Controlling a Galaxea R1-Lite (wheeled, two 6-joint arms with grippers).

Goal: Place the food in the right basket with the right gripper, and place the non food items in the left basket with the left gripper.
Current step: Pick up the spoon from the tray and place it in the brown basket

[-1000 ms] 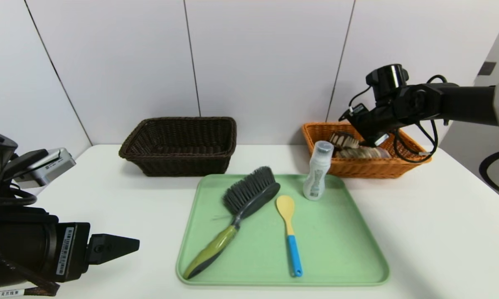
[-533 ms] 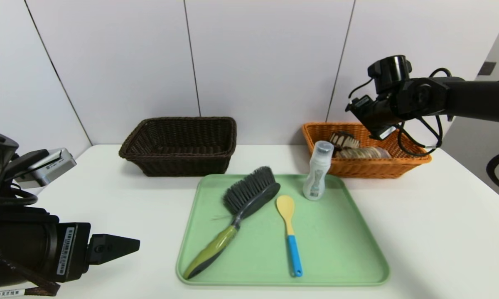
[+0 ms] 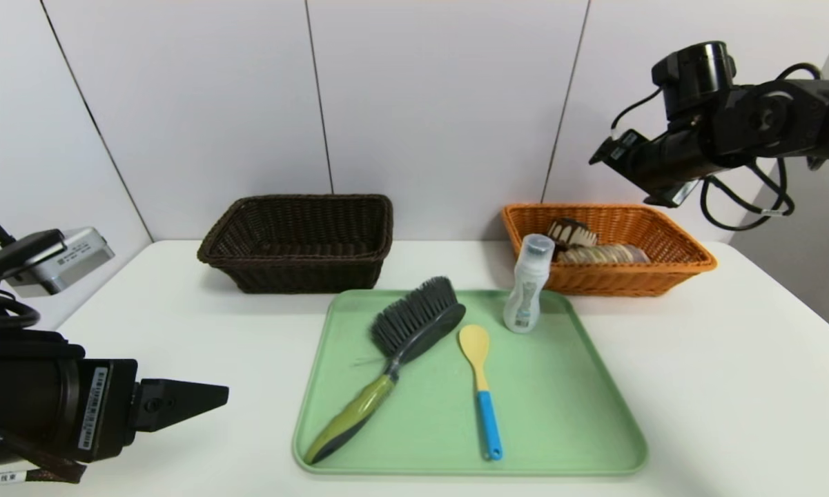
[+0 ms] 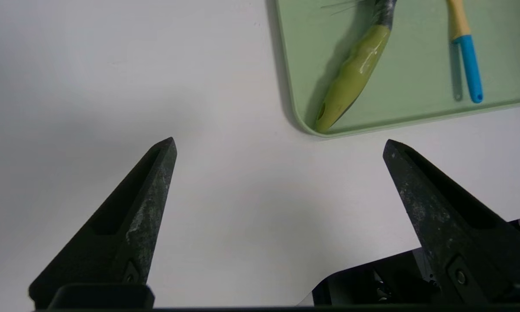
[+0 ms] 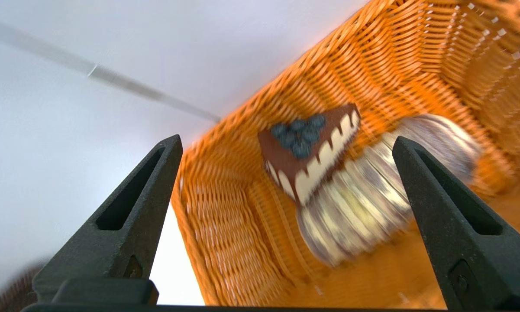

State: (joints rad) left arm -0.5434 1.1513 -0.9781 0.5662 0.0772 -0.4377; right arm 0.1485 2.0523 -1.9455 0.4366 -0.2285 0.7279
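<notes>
The chocolate cake wedge [image 3: 571,232] [image 5: 311,147] and the braided loaf [image 3: 604,254] [image 5: 372,195] lie inside the orange right basket [image 3: 662,276] [image 5: 225,225]. High above that basket hangs my right gripper [image 3: 602,154] [image 5: 285,143], open and empty. On the green tray [image 3: 580,428] [image 4: 415,86] lie the brush [image 3: 400,345] [image 4: 355,73] and the yellow spoon [image 3: 480,379] [image 4: 465,56], with the white bottle [image 3: 527,286] upright at the back. The dark left basket [image 3: 297,273] holds nothing I can see. My left gripper [image 3: 214,397] [image 4: 281,145] is open, over the table by the tray's near left corner.
Both baskets stand against the white panelled wall at the back of the white table [image 3: 732,386]. Bare tabletop lies to the tray's right.
The right arm has risen up and to the right, away from the orange basket, its jaws widening a little. The left arm has shifted slightly.
</notes>
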